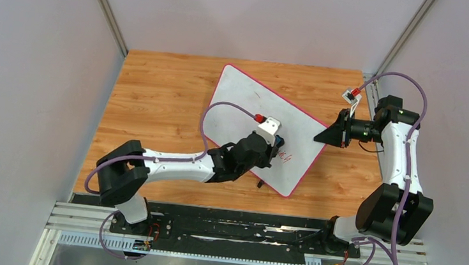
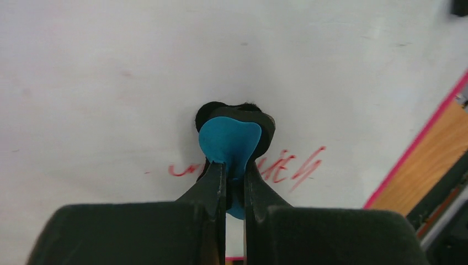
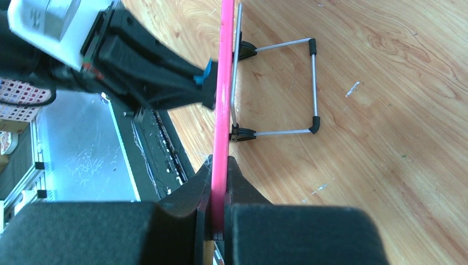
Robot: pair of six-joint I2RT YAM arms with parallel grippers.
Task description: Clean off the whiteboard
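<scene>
Left wrist view: left claw (image 2: 234, 168) pinches the blue eraser (image 2: 229, 141) against the whiteboard (image 2: 110, 83), propped on the worktop (image 1: 158, 100); right claw (image 3: 219, 171) clamps its rim. Press evenly and drag back across the red writing (image 2: 287, 168), felt flat.

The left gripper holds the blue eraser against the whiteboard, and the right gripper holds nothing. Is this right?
No. The right gripper is shut on the whiteboard at its pink rim, as the right wrist view shows. The left gripper does hold the eraser against it.

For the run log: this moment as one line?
left gripper: shut on small blue-and-black eraser block, at red writing | right gripper: shut on pink rim of large white whiteboard
</scene>
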